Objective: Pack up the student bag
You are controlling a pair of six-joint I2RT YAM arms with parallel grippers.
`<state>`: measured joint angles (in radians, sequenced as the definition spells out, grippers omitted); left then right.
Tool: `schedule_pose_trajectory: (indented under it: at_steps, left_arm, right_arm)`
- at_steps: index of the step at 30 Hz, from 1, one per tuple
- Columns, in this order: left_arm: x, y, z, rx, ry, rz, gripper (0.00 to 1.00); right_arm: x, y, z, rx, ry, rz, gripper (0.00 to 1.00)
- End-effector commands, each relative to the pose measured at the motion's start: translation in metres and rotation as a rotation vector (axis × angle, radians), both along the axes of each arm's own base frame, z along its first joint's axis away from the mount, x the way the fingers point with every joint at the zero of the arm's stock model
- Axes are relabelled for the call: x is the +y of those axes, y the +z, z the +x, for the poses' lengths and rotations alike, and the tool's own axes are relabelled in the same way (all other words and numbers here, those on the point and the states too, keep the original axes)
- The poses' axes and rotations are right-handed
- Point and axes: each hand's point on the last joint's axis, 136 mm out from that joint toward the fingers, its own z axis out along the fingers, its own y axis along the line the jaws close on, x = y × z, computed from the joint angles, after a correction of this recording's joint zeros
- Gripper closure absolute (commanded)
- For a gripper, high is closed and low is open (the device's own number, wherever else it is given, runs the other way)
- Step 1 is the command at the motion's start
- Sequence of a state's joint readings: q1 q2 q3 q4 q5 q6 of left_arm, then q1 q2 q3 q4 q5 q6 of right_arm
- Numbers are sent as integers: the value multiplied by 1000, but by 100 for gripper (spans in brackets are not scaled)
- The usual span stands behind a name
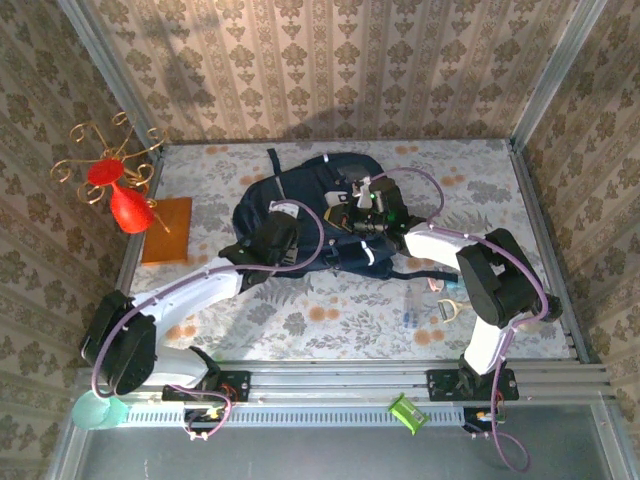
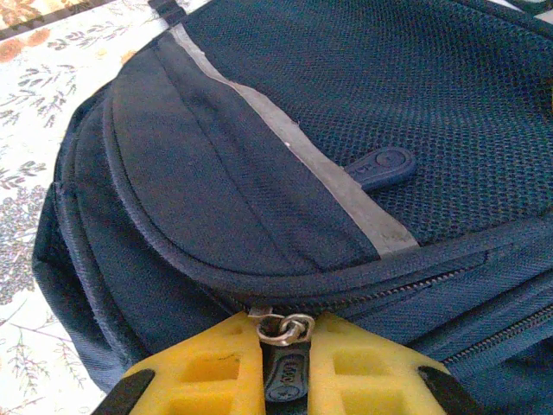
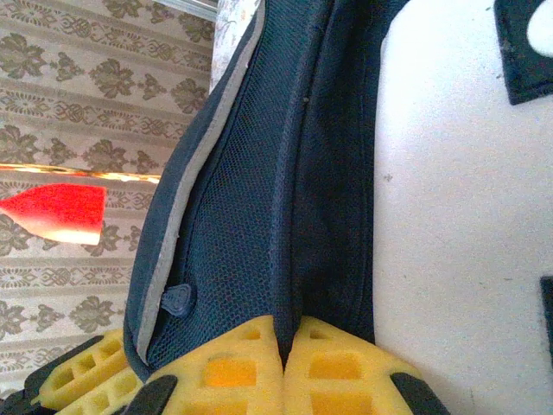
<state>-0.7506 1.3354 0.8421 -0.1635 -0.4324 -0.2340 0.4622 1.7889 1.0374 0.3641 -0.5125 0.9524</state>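
The student bag (image 1: 315, 195), a big dark navy backpack, lies flat at the middle of the table. My left gripper (image 1: 276, 240) is at its near-left side. In the left wrist view the yellow fingers (image 2: 216, 372) of my left gripper (image 2: 288, 335) are shut on a dark zip pull (image 2: 289, 373) with a metal ring, below a pocket flap with a pale stripe (image 2: 337, 177). My right gripper (image 1: 374, 214) is over the bag's right part. In the right wrist view my right gripper (image 3: 286, 333) is shut on a fold of the bag's navy fabric (image 3: 233, 216), next to a white panel (image 3: 458, 225).
A red vase on a gold wire stand (image 1: 126, 205) and a flat orange board (image 1: 167, 230) stand at the table's left. Small loose items (image 1: 446, 305) lie near the right arm. A green object (image 1: 407, 412) sits on the front rail. Patterned walls close three sides.
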Motion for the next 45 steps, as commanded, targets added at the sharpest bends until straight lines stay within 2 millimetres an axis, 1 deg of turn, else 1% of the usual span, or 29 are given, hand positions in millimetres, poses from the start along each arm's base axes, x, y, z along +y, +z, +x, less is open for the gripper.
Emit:
schedule_pose_trajectory:
  at_steps: [1, 5, 9, 14, 17, 19, 21, 25, 27, 31, 36, 38, 40, 43, 45]
  left_arm:
    - [27, 8, 8, -32, 65, 11, 100]
    - [26, 6, 6, -14, 22, -21, 100]
    - [30, 1, 1, 28, -11, -65, 100]
    - [33, -7, -15, 84, -39, -118, 100]
    - [44, -13, -21, 93, -3, -114, 100]
    - [59, -18, -22, 99, 49, -91, 100]
    - [68, -21, -22, 107, 78, -77, 100]
    - [71, -21, -21, 104, 73, -63, 100]
    - [68, -19, -20, 97, 56, -74, 100]
    - [54, -18, -19, 98, -4, -124, 100]
    - [39, -19, -26, 119, -61, -185, 100]
    - [30, -20, -31, 130, -89, -218, 100]
    - [23, -22, -35, 147, -111, -233, 100]
    - [11, -25, -37, 151, -148, -264, 100]
    - [3, -26, -39, 158, -171, -291, 100]
  right_arm:
    - [3, 6, -2, -26, 69, -10, 100]
    - [0, 1, -1, -29, 85, -52, 100]
    - [-6, -3, 0, -37, 113, -116, 100]
    - [-19, -8, 3, -50, 152, -223, 100]
    - [-27, -11, 4, -47, 178, -256, 100]
    - [-31, -12, 5, -44, 194, -258, 100]
    - [-35, -12, 5, -44, 210, -263, 100]
    - [-42, -11, 6, -49, 224, -268, 100]
    - [-41, -10, 6, -57, 231, -261, 100]
    - [-37, -9, 7, -62, 251, -248, 100]
    - [-42, -23, 17, -17, 251, -305, 100]
    - [-43, -28, 22, 0, 244, -330, 96]
    - [-42, -28, 27, 2, 246, -333, 93]
    - [-39, -23, 34, 1, 254, -341, 84]
    - [-42, -19, 38, -2, 248, -376, 75]
